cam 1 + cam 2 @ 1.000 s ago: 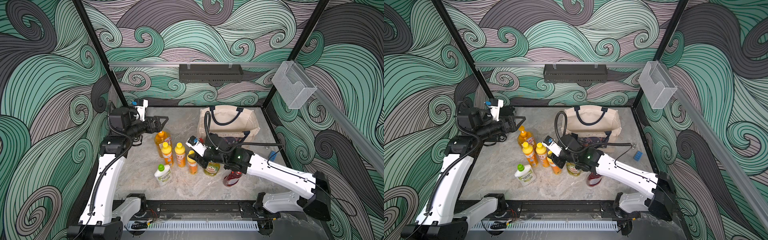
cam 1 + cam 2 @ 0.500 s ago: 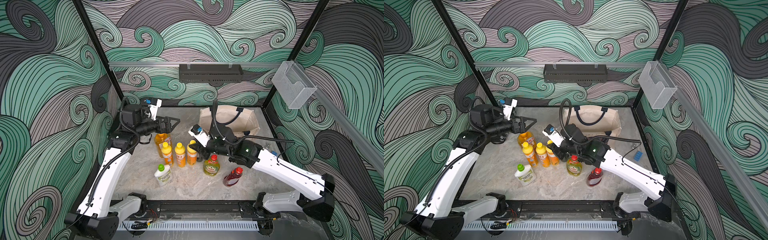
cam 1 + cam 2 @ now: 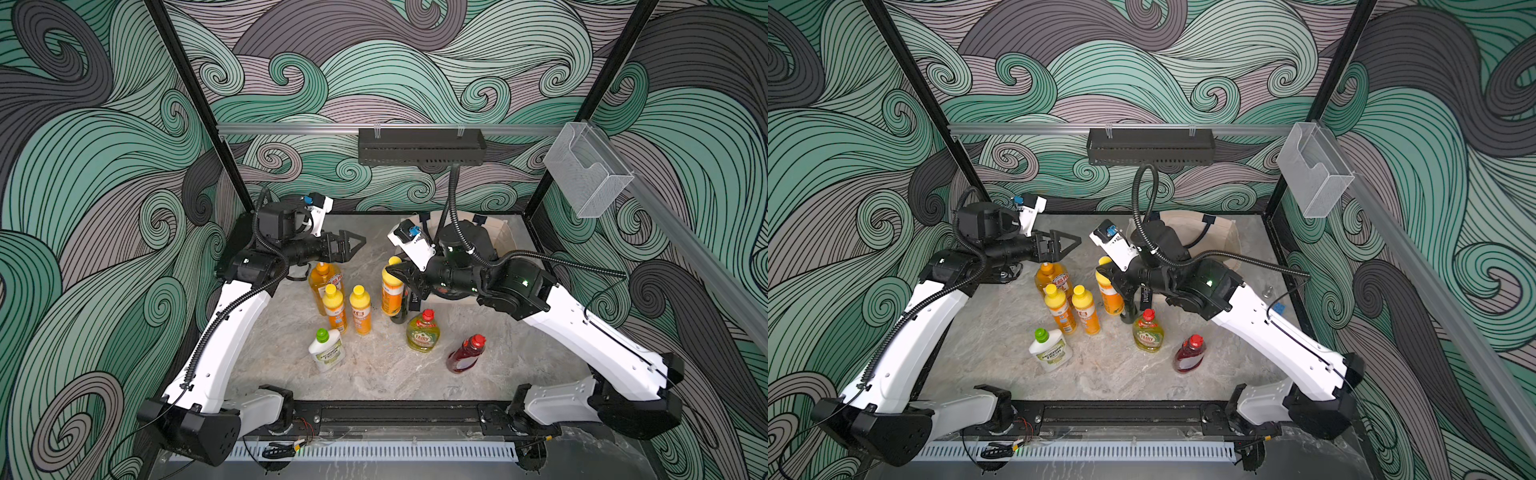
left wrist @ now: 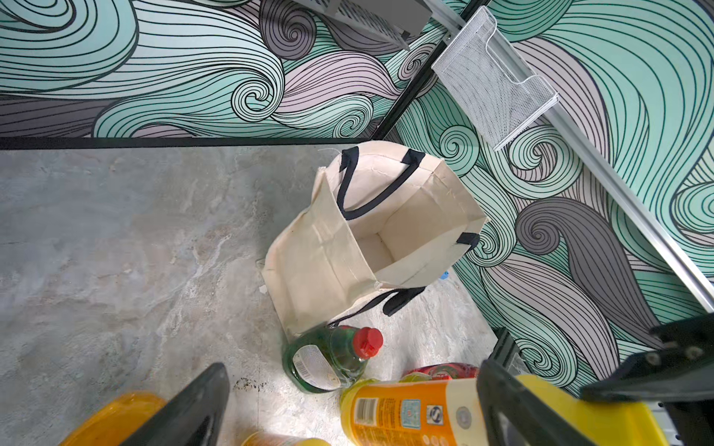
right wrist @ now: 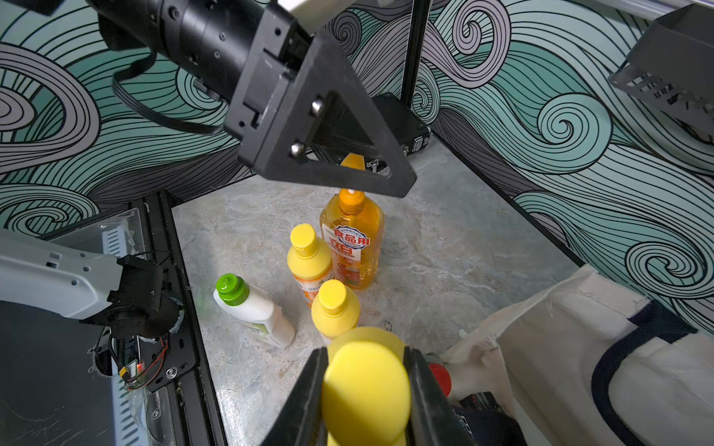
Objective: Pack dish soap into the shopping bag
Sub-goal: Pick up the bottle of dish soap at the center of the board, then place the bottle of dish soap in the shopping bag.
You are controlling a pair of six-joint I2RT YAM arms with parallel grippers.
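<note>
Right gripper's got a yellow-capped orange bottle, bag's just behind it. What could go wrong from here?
1. The right gripper clamps the held bottle near its cap end, so the heavier body may swing or slip.
2. The dark green bottle stands right in front of the shopping bag; a low carry could topple it.
3. A navy handle droops into the bag's mouth and might snag the bottle going in.

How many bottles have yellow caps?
3. Two yellow-capped bottles stand together beside the tall orange bottle; the right gripper holds the third bottle. None shows in the bag.
</note>
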